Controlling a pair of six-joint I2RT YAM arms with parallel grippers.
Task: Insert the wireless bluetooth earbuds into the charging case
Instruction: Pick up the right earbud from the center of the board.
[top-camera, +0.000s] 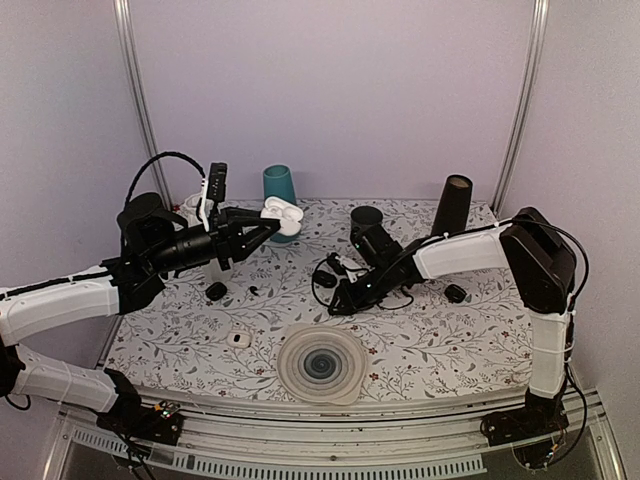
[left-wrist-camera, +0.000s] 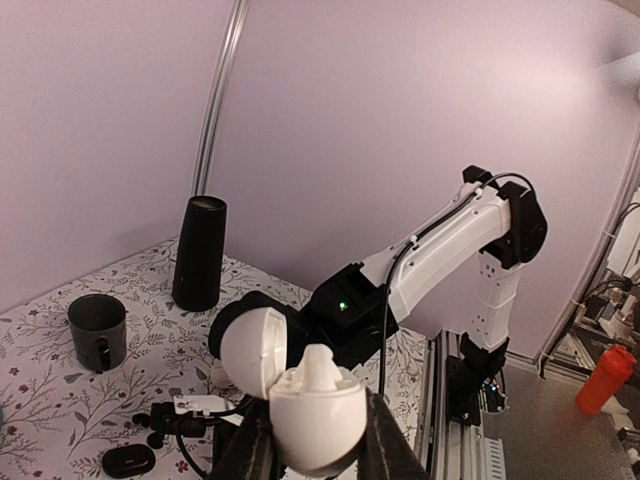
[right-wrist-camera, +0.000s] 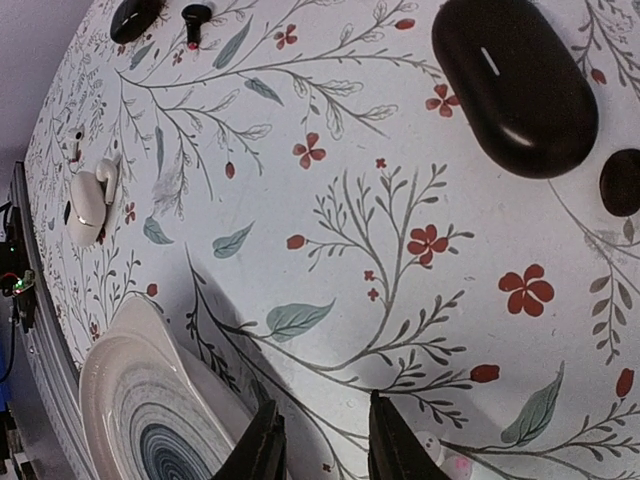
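Currently: left gripper (left-wrist-camera: 318, 447) clamped on white egg-shaped plastic charging case (left-wrist-camera: 315, 412), lid open, held aloft. White bean-sized earbud (left-wrist-camera: 318, 364) appears to stand proud of socket. Right gripper (right-wrist-camera: 320, 425) slightly parted, empty, low over floral-patterned table (right-wrist-camera: 400, 250). Risks: unseated bud tips out if case tilts; smooth shell slips between jaws.

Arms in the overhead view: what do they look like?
Both the left arm and right arm have smooth white sections joined by chunky black joints, with thin black cables looping alongside. The left hand and right hand are black with two fingers.
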